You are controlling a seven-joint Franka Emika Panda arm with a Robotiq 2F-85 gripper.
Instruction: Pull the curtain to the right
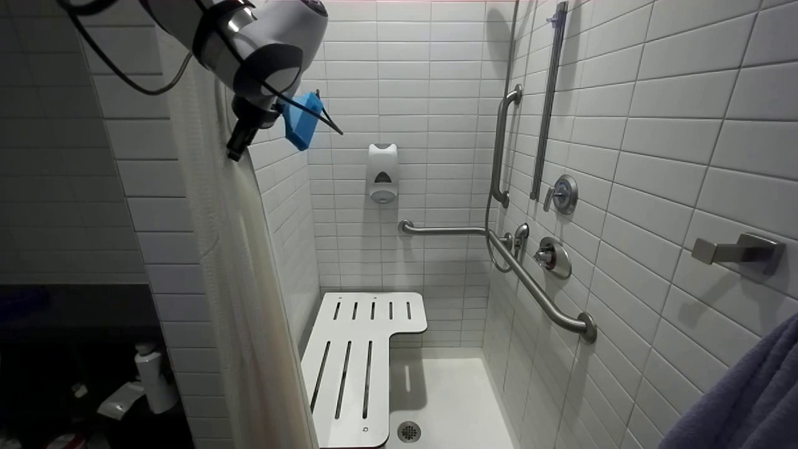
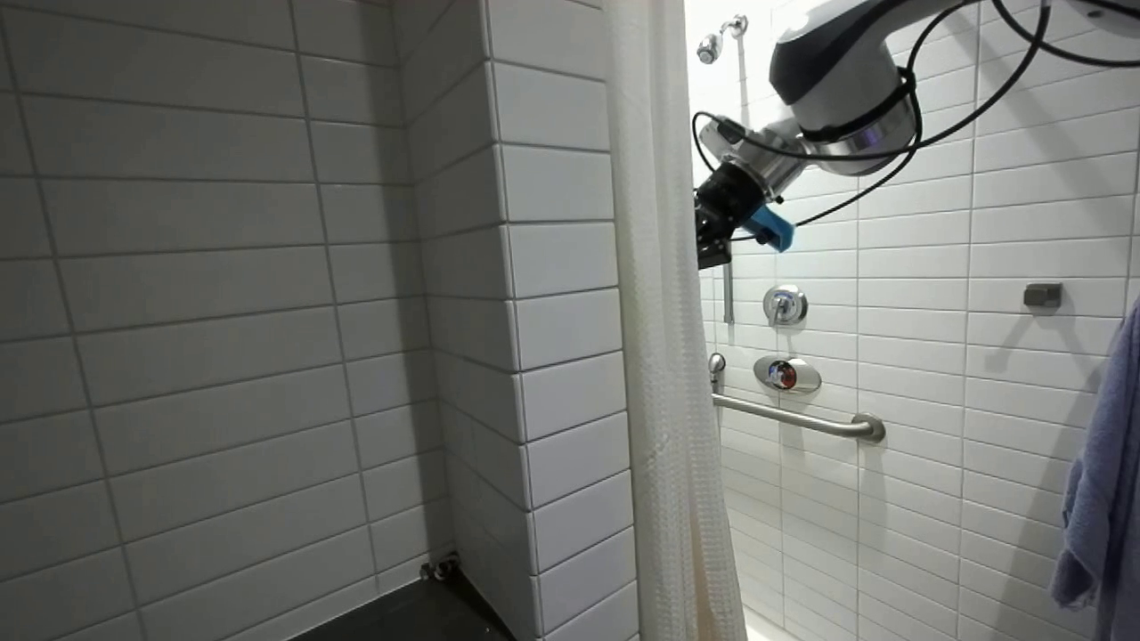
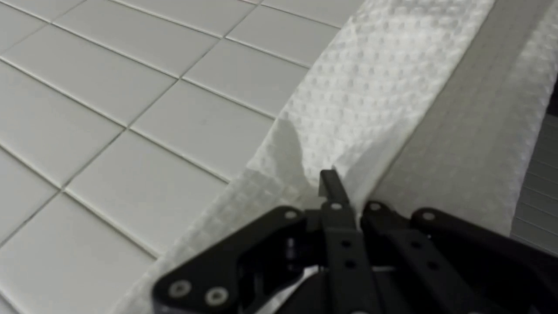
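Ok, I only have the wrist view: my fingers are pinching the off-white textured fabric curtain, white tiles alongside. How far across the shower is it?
Observer: Not far. In an exterior view the off-white textured fabric curtain hangs at the picture's left, leaving most of the white-tiled shower stall uncovered.
Operator: And how high is my grip?
Observer: The black fingers are well above the white slotted shower seat.
Operator: Anything off to the right, where the curtain has to go?
Observer: A purple-blue fabric towel shows at the right edge of both exterior views; I can't tell how near the curtain's path it is.
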